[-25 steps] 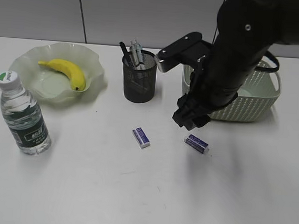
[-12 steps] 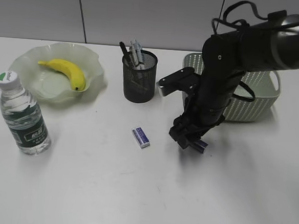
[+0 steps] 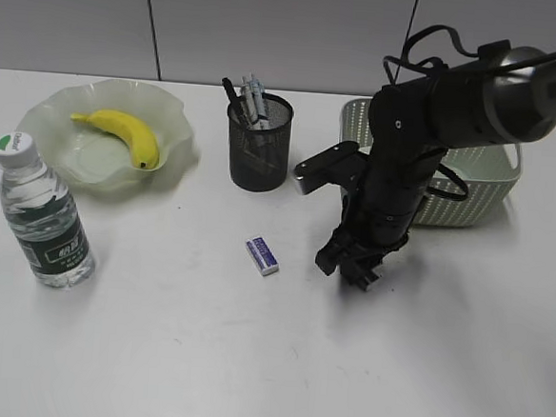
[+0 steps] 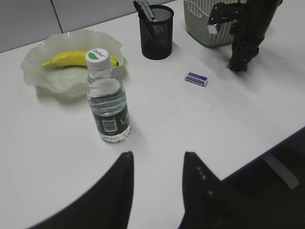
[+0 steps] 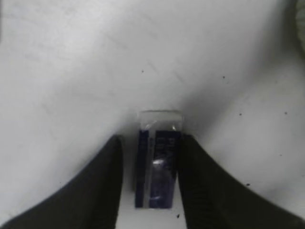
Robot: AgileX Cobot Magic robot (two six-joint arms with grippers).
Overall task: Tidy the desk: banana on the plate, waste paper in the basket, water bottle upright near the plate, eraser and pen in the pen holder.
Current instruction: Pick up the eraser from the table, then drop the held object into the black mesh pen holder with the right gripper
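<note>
My right gripper [image 3: 352, 268] is down on the desk [image 3: 201, 356] in front of the basket [image 3: 495, 181]. In the right wrist view it [image 5: 151, 139] is open and straddles a blue-and-white eraser [image 5: 157, 167]: the right finger touches it, the left stands slightly off. A second eraser [image 3: 263, 255] lies to the left. The banana [image 3: 121, 131] lies on the plate [image 3: 46, 116]. The water bottle [image 3: 44, 211] stands upright beside the plate. The pen holder [image 3: 259, 150] holds pens. No waste paper shows. My left gripper [image 4: 157, 160] is open and empty, above the desk's near edge.
The right arm [image 4: 243, 43] stands between the basket and the loose eraser [image 4: 196, 78]. The desk edge runs at the lower right of the left wrist view. A grey wall lies behind the desk.
The right arm has come down from above the right-hand eraser to the desk, with its fingers on either side of it. That eraser is now hidden in the exterior view.
</note>
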